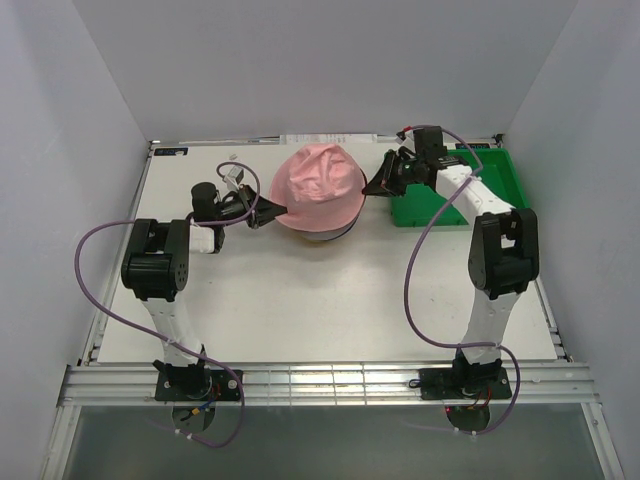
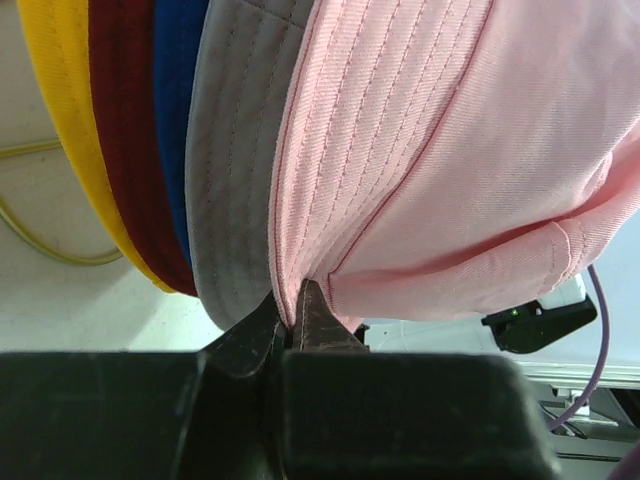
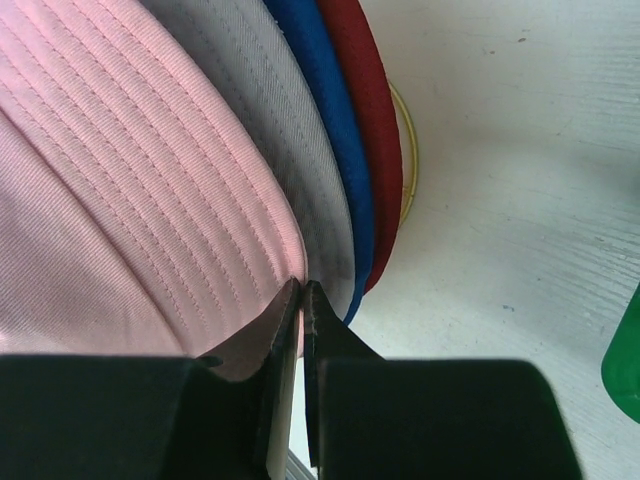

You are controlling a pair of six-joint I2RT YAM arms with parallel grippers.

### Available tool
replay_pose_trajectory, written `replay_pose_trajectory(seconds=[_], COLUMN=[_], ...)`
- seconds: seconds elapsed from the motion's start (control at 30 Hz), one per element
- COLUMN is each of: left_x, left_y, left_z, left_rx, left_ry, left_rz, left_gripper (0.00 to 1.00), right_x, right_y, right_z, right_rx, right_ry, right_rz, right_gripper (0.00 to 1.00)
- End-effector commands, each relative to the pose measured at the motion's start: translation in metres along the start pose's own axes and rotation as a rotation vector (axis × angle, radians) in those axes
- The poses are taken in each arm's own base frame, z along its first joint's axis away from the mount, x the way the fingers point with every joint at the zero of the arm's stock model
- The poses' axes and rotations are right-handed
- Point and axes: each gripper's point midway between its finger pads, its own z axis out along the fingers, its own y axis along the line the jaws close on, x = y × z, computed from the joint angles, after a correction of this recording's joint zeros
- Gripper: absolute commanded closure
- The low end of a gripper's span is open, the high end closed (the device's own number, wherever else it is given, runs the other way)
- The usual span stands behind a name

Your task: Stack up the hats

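The pink hat (image 1: 318, 185) sits on top of the stack at the table's back middle. In the left wrist view its brim (image 2: 330, 180) lies over the grey (image 2: 235, 170), blue (image 2: 178, 120), dark red (image 2: 125, 140) and yellow (image 2: 60, 130) hats. My left gripper (image 1: 262, 213) is shut on the pink brim's left edge (image 2: 292, 300). My right gripper (image 1: 372, 186) is shut on the pink brim's right edge (image 3: 303, 287), with the grey (image 3: 290, 130), blue (image 3: 335, 120) and dark red (image 3: 375, 120) brims behind it.
A green plastic bin (image 1: 490, 180) stands at the back right, just behind my right arm; its corner shows in the right wrist view (image 3: 625, 370). A gold wire loop (image 2: 40, 250) of the stand lies on the table under the stack.
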Motion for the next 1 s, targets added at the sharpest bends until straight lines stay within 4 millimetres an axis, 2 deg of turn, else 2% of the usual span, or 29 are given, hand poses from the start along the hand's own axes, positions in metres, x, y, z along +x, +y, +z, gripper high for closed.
replay_pose_trajectory(seconds=[0.0, 0.13, 0.27, 0.3, 0.4, 0.5, 0.73, 0.87, 0.9, 0.97], left_x=[0.007, 0.006, -0.001, -0.002, -0.009, -0.013, -0.025, -0.042, -0.050, -0.058], left_y=[0.024, 0.015, -0.001, -0.005, -0.019, -0.031, -0.047, -0.058, -0.067, -0.065], left_z=[-0.010, -0.011, -0.010, -0.010, -0.010, -0.010, -0.017, -0.020, -0.019, -0.014], left_rx=[-0.079, -0.067, -0.053, -0.048, -0.036, -0.034, -0.064, -0.062, -0.051, -0.049], left_ry=[-0.016, -0.017, -0.020, -0.017, -0.021, -0.024, -0.057, -0.093, -0.101, -0.097], left_rz=[-0.040, -0.017, 0.017, 0.027, 0.062, 0.094, 0.152, 0.182, 0.204, 0.203], left_gripper=[1.00, 0.94, 0.79, 0.72, 0.58, 0.51, 0.48, 0.47, 0.47, 0.47], right_x=[-0.010, -0.013, -0.025, -0.026, -0.032, -0.037, -0.048, -0.053, -0.054, -0.059], right_y=[-0.051, -0.053, -0.040, -0.037, -0.029, -0.022, -0.011, -0.002, 0.000, 0.006], right_z=[0.003, 0.003, 0.000, -0.001, -0.003, -0.003, 0.001, 0.003, 0.003, 0.006], right_rx=[0.195, 0.207, 0.187, 0.181, 0.157, 0.130, 0.087, 0.066, 0.063, 0.040], right_ry=[-0.031, -0.030, -0.044, -0.042, -0.044, -0.041, -0.026, -0.023, -0.021, -0.018], right_rz=[-0.021, -0.030, -0.066, -0.073, -0.105, -0.135, -0.175, -0.207, -0.211, -0.236], right_gripper=[0.92, 0.92, 0.92, 0.92, 0.92, 0.92, 0.92, 0.92, 0.92, 0.92])
